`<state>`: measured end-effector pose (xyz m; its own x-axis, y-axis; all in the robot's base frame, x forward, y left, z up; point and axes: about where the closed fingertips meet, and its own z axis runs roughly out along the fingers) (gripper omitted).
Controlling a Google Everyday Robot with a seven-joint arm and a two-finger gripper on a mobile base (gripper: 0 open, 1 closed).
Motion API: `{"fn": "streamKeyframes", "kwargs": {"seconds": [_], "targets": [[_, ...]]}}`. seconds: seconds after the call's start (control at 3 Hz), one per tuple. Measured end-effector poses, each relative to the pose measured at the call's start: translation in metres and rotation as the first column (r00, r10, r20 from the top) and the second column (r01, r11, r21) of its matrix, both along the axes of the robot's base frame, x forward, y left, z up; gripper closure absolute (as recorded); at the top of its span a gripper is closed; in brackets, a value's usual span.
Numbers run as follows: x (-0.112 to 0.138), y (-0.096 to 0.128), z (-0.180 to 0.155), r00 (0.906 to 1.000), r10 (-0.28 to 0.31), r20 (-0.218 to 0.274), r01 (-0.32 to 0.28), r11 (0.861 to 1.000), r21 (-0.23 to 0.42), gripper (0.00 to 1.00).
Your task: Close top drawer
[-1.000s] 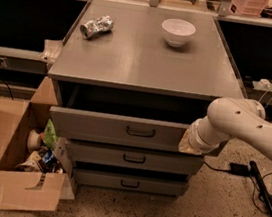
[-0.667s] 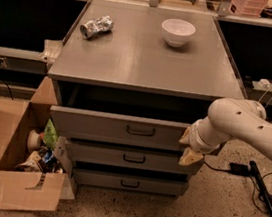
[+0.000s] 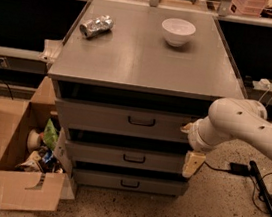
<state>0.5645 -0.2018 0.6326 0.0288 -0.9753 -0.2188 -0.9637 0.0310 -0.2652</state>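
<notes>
cardboard box [image 3: 28,191]: on the floor at near left, flaps open, stuffed with mixed packaging, just beside the drawers' left end.
lower drawers [image 3: 119,157]: two short grey fronts, stacked, each set further back than the one above.
claw [image 3: 192,165]: hangs pointing down before the right end of the middle front; fingers wide apart.
arm [image 3: 247,123]: white, reaches in from the right, wrist level with the top front's right end.
top drawer [image 3: 94,117]: tallest grey front, dark handle [image 3: 141,122] at centre, stands out toward the camera with a dark gap under the tabletop; lies up and left of the claw, right end meeting the wrist, contact unclear.
tabletop [image 3: 142,63]: grey, flat.
can [image 3: 96,25]: crushed, silver, far left.
bowl [image 3: 177,31]: white, upright, far right of the can, well apart.
</notes>
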Motion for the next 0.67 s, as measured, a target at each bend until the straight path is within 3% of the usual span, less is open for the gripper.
{"fn": "streamKeyframes", "kwargs": {"seconds": [0.33, 0.67], "targets": [[-0.020, 0.012, 0.035, 0.9976, 0.054, 0.043, -0.056, 0.997, 0.061, 0.00], [-0.065, 0.031, 0.103, 0.9744, 0.150, 0.167, -0.167, 0.981, 0.093, 0.00]]}}
